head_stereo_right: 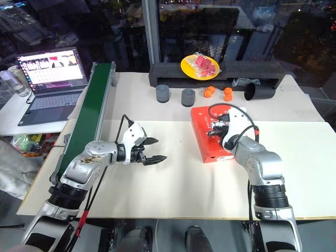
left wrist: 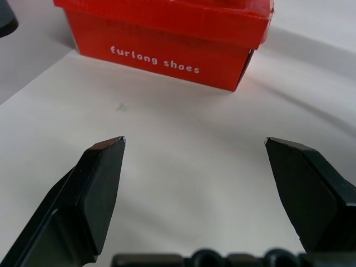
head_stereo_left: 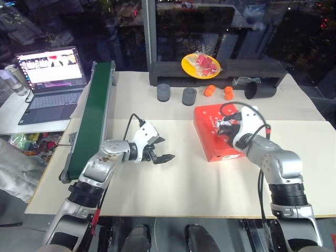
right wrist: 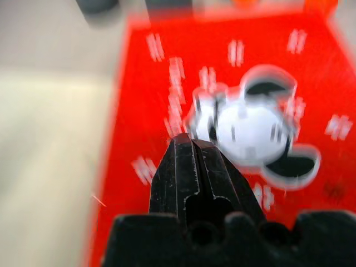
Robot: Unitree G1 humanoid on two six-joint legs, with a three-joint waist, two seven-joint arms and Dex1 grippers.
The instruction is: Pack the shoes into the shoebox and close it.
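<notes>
The red shoebox (head_stereo_left: 206, 126) lies closed on the white table, right of centre, its dotted lid and cartoon mouse (right wrist: 253, 125) facing up. My right gripper (right wrist: 192, 142) hovers just above the lid near the mouse figure, fingers shut with nothing between them. My left gripper (head_stereo_left: 167, 149) stands open over the bare table to the left of the box, pointing at its side with the white lettering (left wrist: 154, 60). The shoes are out of view.
A green conveyor belt (head_stereo_left: 94, 113) runs along the table's left side, with a laptop (head_stereo_left: 50, 73) beyond it. At the back are a yellow plate (head_stereo_left: 200, 65), two grey cups (head_stereo_left: 164, 93), orange balls (head_stereo_left: 210, 90) and a black cylinder (head_stereo_left: 257, 90).
</notes>
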